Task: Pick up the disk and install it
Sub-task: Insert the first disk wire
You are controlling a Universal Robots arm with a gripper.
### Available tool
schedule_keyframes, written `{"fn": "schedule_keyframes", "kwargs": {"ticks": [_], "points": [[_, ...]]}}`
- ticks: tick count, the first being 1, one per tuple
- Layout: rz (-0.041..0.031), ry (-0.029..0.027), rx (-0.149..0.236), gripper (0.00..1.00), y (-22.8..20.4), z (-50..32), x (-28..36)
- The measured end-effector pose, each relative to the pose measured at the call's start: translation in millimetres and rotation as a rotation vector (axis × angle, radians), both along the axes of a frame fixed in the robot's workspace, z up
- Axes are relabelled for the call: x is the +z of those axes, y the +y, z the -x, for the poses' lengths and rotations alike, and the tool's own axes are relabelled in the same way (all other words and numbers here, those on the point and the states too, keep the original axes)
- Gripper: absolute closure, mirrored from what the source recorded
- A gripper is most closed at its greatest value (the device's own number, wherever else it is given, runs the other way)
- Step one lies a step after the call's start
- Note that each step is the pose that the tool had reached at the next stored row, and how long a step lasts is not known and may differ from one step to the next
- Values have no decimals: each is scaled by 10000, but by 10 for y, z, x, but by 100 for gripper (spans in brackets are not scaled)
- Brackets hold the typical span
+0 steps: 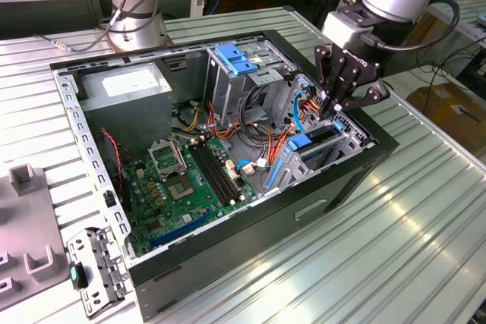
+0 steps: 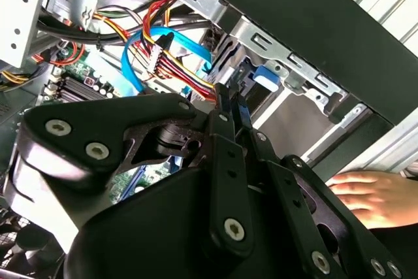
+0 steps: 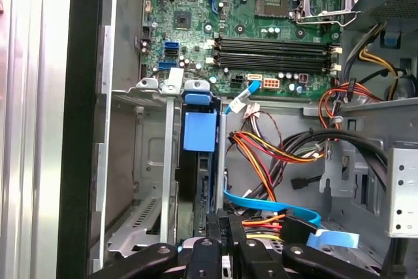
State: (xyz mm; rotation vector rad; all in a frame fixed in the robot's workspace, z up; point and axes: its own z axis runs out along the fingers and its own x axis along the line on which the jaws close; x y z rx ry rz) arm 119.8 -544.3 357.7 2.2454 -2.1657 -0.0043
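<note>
Gripper (image 1: 336, 104) closed on disk (image 3: 204, 181) edge, disk standing in drive cage (image 3: 140, 161); no writing legible.

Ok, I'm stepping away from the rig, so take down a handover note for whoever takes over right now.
End effector: down in the drive cage, apparently shut on the top edge of the disk.
Disk: standing on edge in a cage slot, blue rail showing.
Done: disk picked up and brought into the slot.
Left: can't tell whether it is fully seated; not yet released.
Note: a hand rests beside the case.
</note>
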Motion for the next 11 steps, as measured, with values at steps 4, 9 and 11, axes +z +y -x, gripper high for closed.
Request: {"fn": "schedule_keyframes", "kwargs": {"ticks": [4,9,11], "points": [[1,0,-6,84,-1,0,0],[1,0,-7,84,-1,0,0],[1,0,-8,84,-1,0,0]]}}
